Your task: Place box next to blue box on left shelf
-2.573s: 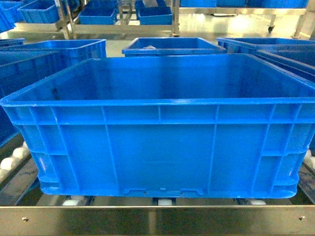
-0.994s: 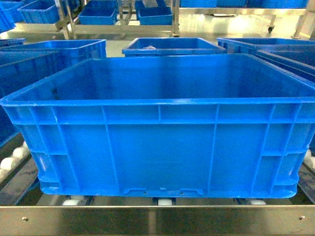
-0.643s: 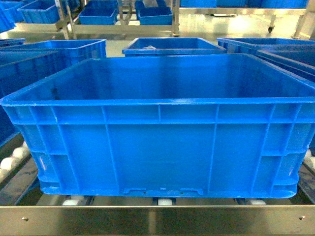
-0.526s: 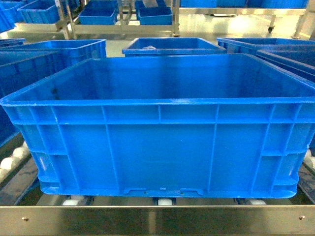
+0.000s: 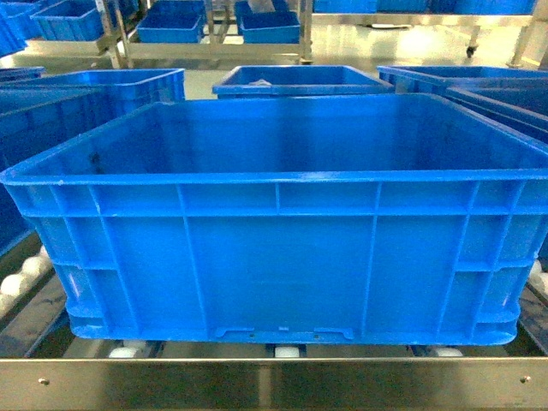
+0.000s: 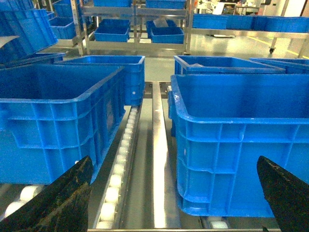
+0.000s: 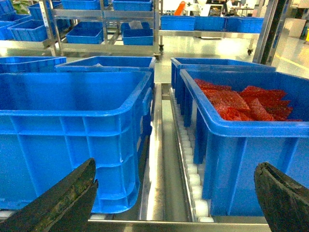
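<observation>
Box (image 5: 278, 257) upright and open-topped on the white rollers (image 6: 118, 169) of the left shelf (image 5: 274, 381), just behind the riveted front rail, long axis running along that rail, ribbed broad side with its two bottom notches facing the rail. Flanked by a second blue crate (image 6: 53, 121) to the left of the box and by a crate of red items (image 7: 241, 140) to its right, each across a narrow gap. Left pincer (image 6: 169, 203) and right pincer (image 7: 174, 203) both spread wide just outside the rail, dark fingertips at the lower corners of each wrist view, nothing between them.
</observation>
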Motion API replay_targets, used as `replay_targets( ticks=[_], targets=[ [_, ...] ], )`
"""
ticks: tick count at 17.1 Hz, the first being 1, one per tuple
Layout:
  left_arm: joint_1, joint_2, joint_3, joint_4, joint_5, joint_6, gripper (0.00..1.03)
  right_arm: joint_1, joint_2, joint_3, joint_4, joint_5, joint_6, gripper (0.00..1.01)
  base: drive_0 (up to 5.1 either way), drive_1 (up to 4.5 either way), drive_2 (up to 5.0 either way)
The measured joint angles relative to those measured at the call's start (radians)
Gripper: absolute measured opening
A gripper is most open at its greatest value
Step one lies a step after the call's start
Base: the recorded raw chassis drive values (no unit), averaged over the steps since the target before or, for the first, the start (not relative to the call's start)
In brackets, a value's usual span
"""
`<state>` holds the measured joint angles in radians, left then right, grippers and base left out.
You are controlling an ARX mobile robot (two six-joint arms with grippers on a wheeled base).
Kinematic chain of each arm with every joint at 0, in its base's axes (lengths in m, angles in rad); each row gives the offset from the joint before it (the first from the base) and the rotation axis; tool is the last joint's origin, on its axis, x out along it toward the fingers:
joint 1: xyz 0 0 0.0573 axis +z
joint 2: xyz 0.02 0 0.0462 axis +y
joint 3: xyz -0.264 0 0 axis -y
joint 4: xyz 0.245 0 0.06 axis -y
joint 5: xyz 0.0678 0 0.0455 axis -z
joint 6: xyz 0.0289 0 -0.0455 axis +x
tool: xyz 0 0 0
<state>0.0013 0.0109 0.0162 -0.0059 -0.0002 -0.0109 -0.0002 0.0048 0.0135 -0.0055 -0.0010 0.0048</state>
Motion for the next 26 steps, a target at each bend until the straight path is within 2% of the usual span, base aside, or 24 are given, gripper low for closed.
replay_targets(
  ticks=[26],
  targets=[
    [0.0, 0.0, 0.0, 0.0, 0.0, 0.0, 0.98, 0.0, 0.0, 0.0, 0.0, 0.0, 0.0, 0.98, 0.0, 0.0, 0.0]
  ],
)
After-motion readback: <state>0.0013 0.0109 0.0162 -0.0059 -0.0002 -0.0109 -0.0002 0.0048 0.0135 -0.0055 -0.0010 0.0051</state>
